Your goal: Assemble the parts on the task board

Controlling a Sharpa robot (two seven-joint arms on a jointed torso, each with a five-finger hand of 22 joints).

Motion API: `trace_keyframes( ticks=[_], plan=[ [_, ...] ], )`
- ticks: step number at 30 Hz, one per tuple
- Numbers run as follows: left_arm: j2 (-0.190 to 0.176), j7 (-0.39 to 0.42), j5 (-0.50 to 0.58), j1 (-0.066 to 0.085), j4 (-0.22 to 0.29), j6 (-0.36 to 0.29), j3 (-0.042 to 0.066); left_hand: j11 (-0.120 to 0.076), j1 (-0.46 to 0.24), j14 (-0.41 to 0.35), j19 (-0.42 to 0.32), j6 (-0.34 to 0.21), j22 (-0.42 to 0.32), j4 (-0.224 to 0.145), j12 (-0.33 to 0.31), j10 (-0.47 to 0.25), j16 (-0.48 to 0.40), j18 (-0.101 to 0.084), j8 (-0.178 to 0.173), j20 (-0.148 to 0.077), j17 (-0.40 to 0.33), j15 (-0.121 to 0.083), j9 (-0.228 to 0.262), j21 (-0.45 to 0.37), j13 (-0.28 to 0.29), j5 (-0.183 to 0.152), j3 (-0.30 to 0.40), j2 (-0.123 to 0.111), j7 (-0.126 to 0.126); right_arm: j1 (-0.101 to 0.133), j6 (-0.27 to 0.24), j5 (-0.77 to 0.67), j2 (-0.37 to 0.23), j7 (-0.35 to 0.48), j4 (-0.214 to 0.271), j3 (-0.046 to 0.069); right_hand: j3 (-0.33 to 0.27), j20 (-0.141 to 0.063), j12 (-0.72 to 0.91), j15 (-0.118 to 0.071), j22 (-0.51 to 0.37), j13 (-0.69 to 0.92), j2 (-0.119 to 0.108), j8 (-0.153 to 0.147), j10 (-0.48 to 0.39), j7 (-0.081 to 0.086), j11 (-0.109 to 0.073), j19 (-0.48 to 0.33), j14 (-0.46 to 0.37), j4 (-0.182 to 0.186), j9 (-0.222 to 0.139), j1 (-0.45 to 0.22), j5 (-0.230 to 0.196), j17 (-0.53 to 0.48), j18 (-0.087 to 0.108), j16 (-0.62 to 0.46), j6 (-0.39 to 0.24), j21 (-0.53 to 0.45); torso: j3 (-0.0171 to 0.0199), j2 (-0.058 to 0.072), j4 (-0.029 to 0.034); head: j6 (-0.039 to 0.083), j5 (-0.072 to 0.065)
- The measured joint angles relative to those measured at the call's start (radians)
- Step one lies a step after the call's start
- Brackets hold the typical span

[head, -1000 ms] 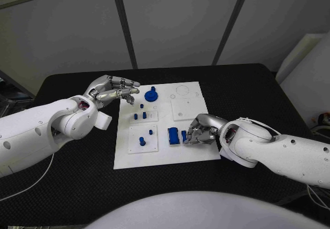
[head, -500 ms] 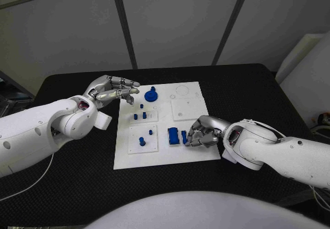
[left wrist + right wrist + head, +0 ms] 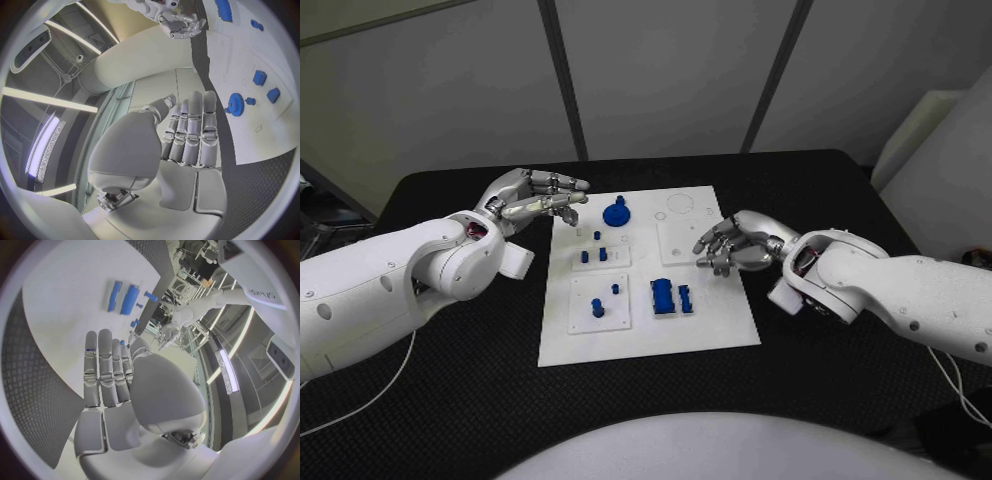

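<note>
The white task board (image 3: 651,325) lies in the middle of the black table. On it are a blue gear (image 3: 616,211), small blue pegs (image 3: 594,256) and two blue blocks side by side (image 3: 671,296). My right hand (image 3: 733,245) hovers over the board's right sub-plate (image 3: 678,236) with its fingers loosely bent and nothing in them. The right wrist view shows that right hand (image 3: 109,375) with the blue blocks (image 3: 122,296) beyond it. My left hand (image 3: 531,198) floats by the board's far left corner, fingers loosely bent, holding nothing. Past the left hand (image 3: 187,135), the left wrist view shows the gear (image 3: 236,104).
Black table (image 3: 459,370) surrounds the board on all sides. A pale upright panel (image 3: 935,130) stands beyond the table's far right corner. The two raised sub-plates on the board's left half (image 3: 599,300) carry the pegs.
My right hand has drawn back from the blue blocks toward the board's far right part, leaving the narrow block beside the wide one. The camera has shifted a little. The left hand has stayed put.
</note>
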Motion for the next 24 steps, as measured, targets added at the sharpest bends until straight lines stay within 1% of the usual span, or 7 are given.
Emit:
trace_keyframes(
  ticks=[8, 14, 17, 21, 22, 23, 24],
  plan=[
    [0.061, 0.052, 0.081, -0.001, -0.11, -0.047, 0.001, -0.002, -0.03, -0.147, -0.17, -0.011, -0.126, 0.039, 0.014, 0.002, -0.22, 0.0, 0.018, 0.033, -0.112, 0.029, -0.001, -0.166, -0.015, 0.0, 0.003, 0.001, -0.011, 0.04, -0.008, 0.304, 0.163, 0.17, -0.29, 0.001, 0.089, 0.084, -0.271, 0.058, -0.144, -0.439, -0.031, -0.109, 0.107, 0.018, 0.037, -0.074, -0.047, 0.062, -0.139, 0.032, -0.04, -0.243, 0.0, -0.363, 0.072, -0.22, -0.0115, -0.044, -0.0043, 0.026, -0.009],
    [0.123, 0.089, 0.155, -0.001, -0.207, -0.084, 0.003, 0.017, -0.046, -0.129, -0.339, -0.031, -0.43, 0.096, -0.092, 0.032, -0.549, 0.0, 0.011, 0.109, -0.26, 0.076, -0.012, -0.269, -0.082, 0.0, -0.03, -0.014, -0.035, 0.049, -0.01, 0.447, 0.272, 0.259, -0.466, 0.005, 0.088, 0.109, -0.33, 0.084, -0.198, -0.553, -0.034, -0.146, 0.104, 0.021, 0.051, -0.079, -0.058, 0.049, -0.193, -0.005, -0.097, -0.316, 0.0, -0.47, 0.076, -0.296, -0.0148, -0.073, -0.0064, 0.046, -0.007],
    [0.153, 0.105, 0.187, -0.001, -0.252, -0.102, 0.003, 0.042, -0.046, -0.16, -0.412, -0.048, -0.567, 0.113, -0.164, 0.012, -0.678, 0.0, -0.022, 0.133, -0.314, 0.108, -0.017, -0.269, -0.089, 0.0, -0.088, -0.014, -0.059, 0.05, -0.008, 0.493, 0.316, 0.291, -0.524, 0.006, 0.082, 0.125, -0.374, 0.106, -0.222, -0.595, -0.023, -0.147, 0.075, 0.037, 0.07, -0.091, -0.103, 0.026, -0.223, -0.018, -0.097, -0.364, 0.0, -0.529, 0.06, -0.331, -0.014, -0.086, -0.0066, 0.062, 0.0],
    [0.199, 0.123, 0.226, 0.0, -0.3, -0.133, 0.004, 0.046, -0.039, -0.203, -0.578, -0.063, -0.757, 0.125, -0.236, -0.052, -0.773, -0.001, -0.062, 0.142, -0.368, 0.117, -0.018, -0.27, -0.091, 0.0, -0.157, 0.004, -0.074, 0.051, -0.002, 0.535, 0.369, 0.324, -0.59, 0.006, 0.069, 0.135, -0.414, 0.116, -0.25, -0.624, -0.007, -0.148, 0.071, 0.033, 0.073, -0.08, -0.137, -0.008, -0.26, -0.045, -0.097, -0.432, 0.0, -0.55, 0.055, -0.365, -0.0115, -0.099, -0.0045, 0.087, 0.003],
    [0.213, 0.128, 0.235, 0.0, -0.31, -0.144, 0.004, 0.045, -0.036, -0.211, -0.615, -0.066, -0.795, 0.126, -0.247, -0.063, -0.786, -0.02, -0.069, 0.143, -0.377, 0.118, -0.018, -0.274, -0.091, 0.0, -0.169, 0.008, -0.077, 0.051, -0.001, 0.545, 0.38, 0.331, -0.603, 0.006, 0.067, 0.136, -0.422, 0.119, -0.256, -0.626, -0.002, -0.148, 0.071, 0.033, 0.073, -0.079, -0.14, -0.016, -0.267, -0.05, -0.097, -0.444, 0.0, -0.55, 0.055, -0.372, -0.0109, -0.102, -0.0031, 0.092, 0.004],
    [0.216, 0.128, 0.236, 0.0, -0.309, -0.146, 0.004, 0.042, -0.048, -0.229, -0.654, -0.081, -0.836, 0.123, -0.262, -0.084, -0.802, -0.062, -0.082, 0.14, -0.389, 0.116, -0.021, -0.281, -0.094, -0.002, -0.184, 0.023, -0.08, 0.051, -0.001, 0.546, 0.383, 0.332, -0.604, 0.006, 0.063, 0.137, -0.428, 0.119, -0.26, -0.629, 0.0, -0.148, 0.061, 0.031, 0.075, -0.081, -0.154, -0.021, -0.273, -0.069, -0.097, -0.454, 0.0, -0.552, 0.044, -0.377, -0.0105, -0.102, -0.0024, 0.094, 0.004],
    [0.216, 0.128, 0.236, 0.0, -0.307, -0.146, 0.004, 0.037, -0.089, -0.256, -0.674, -0.109, -0.856, 0.115, -0.274, -0.114, -0.813, -0.062, -0.092, 0.13, -0.395, 0.111, -0.027, -0.286, -0.101, -0.008, -0.193, 0.033, -0.083, 0.051, -0.001, 0.546, 0.383, 0.332, -0.602, 0.006, 0.058, 0.131, -0.437, 0.115, -0.265, -0.636, -0.002, -0.155, 0.031, 0.025, 0.071, -0.106, -0.184, -0.027, -0.278, -0.116, -0.1, -0.461, 0.0, -0.56, 0.016, -0.383, -0.0104, -0.103, -0.0024, 0.093, 0.004]
  ],
)
